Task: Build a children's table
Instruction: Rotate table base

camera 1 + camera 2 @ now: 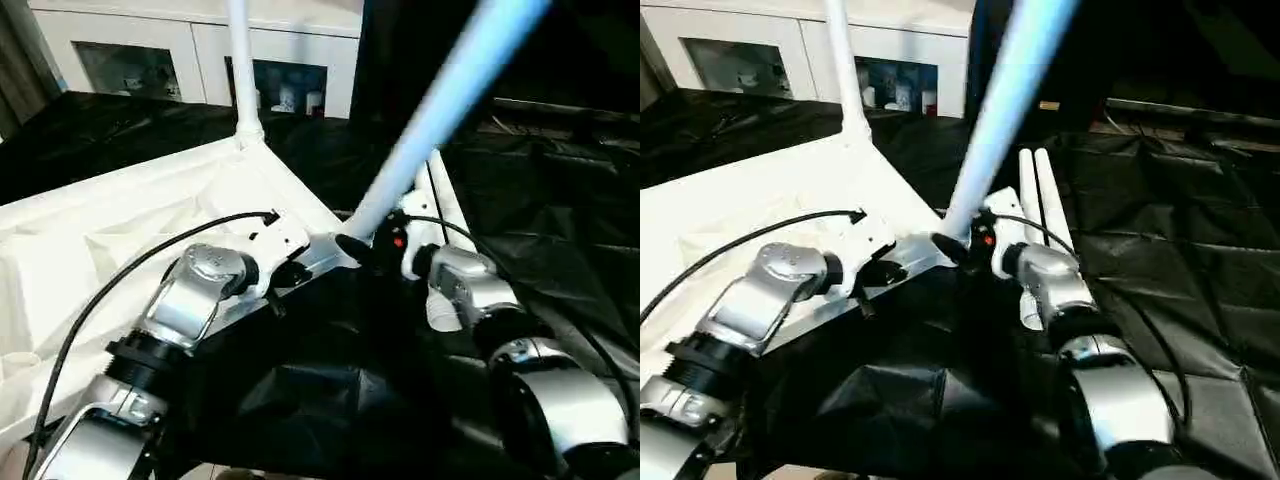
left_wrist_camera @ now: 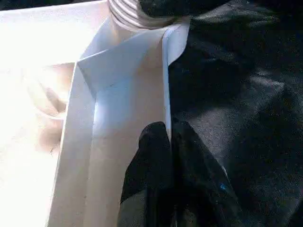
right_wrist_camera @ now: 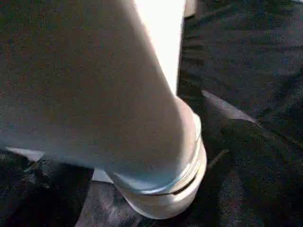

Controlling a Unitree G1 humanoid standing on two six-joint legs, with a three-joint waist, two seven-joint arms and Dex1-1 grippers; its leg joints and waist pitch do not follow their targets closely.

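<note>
**Upturned table top, one leg standing, another at the near corner**

The children's table [image 1: 120, 215] lies upside down on a black sheet [image 1: 560, 230], its ribbed, rimmed underside facing up; its left part is cut off by the picture edge. The shallow compartments between the ribs hold nothing that can be made out, though glare washes out much of them. The left tool [image 2: 168, 142] is clenched on the thin rim of the table, one black finger on each side of the wall, near the corner. A first leg [image 1: 240, 70] stands upright in the far corner socket, its top cut off. Behind it is a white glass-door cabinet [image 1: 150, 60] with small blurred items inside. At the near corner a second leg [image 1: 440, 110] leans up and to the right, its threaded end [image 3: 165, 189] low by the socket; whether it is seated cannot be told. The right tool [image 1: 375, 250] sits around that leg's base with fingers spread wide; contact is hidden. Two more legs [image 1: 1040, 200] lie side by side on the sheet, partly hidden behind the right arm.
</note>
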